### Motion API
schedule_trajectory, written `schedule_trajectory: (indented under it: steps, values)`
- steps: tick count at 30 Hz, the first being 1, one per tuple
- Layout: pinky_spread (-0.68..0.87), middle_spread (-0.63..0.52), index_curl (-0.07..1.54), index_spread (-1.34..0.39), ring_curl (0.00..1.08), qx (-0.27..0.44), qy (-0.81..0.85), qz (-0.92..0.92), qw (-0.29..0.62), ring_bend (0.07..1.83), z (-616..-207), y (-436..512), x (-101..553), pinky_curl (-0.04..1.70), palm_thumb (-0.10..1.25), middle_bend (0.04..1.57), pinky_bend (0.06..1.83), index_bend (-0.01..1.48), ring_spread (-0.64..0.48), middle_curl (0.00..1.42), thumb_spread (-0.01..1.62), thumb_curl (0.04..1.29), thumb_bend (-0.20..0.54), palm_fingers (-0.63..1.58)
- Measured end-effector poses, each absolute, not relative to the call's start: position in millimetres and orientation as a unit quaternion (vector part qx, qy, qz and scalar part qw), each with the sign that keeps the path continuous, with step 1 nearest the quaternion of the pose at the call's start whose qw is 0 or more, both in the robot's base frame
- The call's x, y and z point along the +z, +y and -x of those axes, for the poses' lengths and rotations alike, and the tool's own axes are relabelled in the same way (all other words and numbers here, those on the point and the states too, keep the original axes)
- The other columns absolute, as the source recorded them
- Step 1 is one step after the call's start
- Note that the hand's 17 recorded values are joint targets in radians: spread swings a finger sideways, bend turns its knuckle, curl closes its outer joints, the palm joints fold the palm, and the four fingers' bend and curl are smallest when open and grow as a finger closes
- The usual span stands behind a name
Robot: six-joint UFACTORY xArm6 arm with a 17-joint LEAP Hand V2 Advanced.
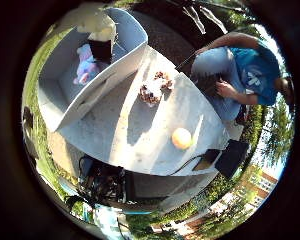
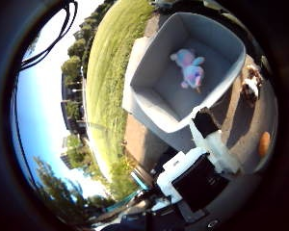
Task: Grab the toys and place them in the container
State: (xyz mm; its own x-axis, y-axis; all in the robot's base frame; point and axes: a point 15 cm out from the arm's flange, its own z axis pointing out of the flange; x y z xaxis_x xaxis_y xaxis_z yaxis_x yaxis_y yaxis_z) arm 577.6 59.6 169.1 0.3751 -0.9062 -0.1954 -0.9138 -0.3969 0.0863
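Note:
A grey container [image 2: 156,94] stands on one end of a white table [image 1: 120,125]. A pink, white and blue plush toy [image 2: 190,67] lies on the container's floor. A brown and white toy [image 1: 151,92] lies on the table near its middle. A round orange toy [image 1: 181,138] lies nearer the table's other end. My hand [image 2: 204,159] is high above the table beside the container. Its white and black fingers reach out straight with nothing between them.
The table stands outdoors on paving beside a lawn [image 2: 106,58]. Black equipment [image 1: 102,182] sits on the ground by one long edge of the table. A dark flat object [image 1: 230,155] lies at the table's corner beyond the orange toy.

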Motion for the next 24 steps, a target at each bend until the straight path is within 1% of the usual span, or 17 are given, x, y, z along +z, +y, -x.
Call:
schedule_trajectory:
  steps: [4,8,11,14,16,20,24]
  values:
    - [0.49,0.05,0.4,-0.46,0.33,0.079,0.595,0.8,0.003,0.46,-577.9,-52.6,179.5,0.56,0.76,0.17,0.59,0.14,0.28,0.37,1.12,0.47,-0.031,-0.05]
    - [0.49,0.02,0.37,-0.43,0.32,0.08,0.629,0.773,-0.024,0.42,-559.8,-143.6,159.0,0.51,0.74,0.18,0.53,0.18,0.28,0.36,1.12,0.45,-0.03,0.01]
    - [0.49,0.02,0.36,-0.42,0.31,0.109,0.645,0.755,-0.042,0.41,-541.2,-176.6,117.5,0.48,0.74,0.18,0.52,0.17,0.27,0.35,1.12,0.45,-0.029,0.03]
    - [0.49,0.03,0.33,-0.35,0.31,0.136,0.66,0.737,-0.053,0.41,-524.0,-197.2,83.0,0.46,0.71,0.18,0.51,0.15,0.28,0.35,1.13,0.44,-0.035,0.03]
    - [0.49,0.04,0.32,-0.34,0.31,0.148,0.667,0.727,-0.063,0.41,-513.2,-211.2,57.3,0.46,0.7,0.17,0.53,0.14,0.28,0.34,1.13,0.43,-0.035,0.04]
    - [0.5,0.09,0.29,-0.27,0.32,0.15,0.679,0.714,-0.074,0.43,-501.5,-236.6,9.9,0.45,0.68,0.17,0.57,0.14,0.3,0.33,1.13,0.42,-0.032,0.06]
    - [0.51,0.12,0.29,-0.17,0.32,0.159,0.685,0.705,-0.092,0.44,-491.4,-239.5,-15.7,0.44,0.66,0.16,0.59,0.18,0.3,0.32,1.12,0.4,-0.034,0.09]
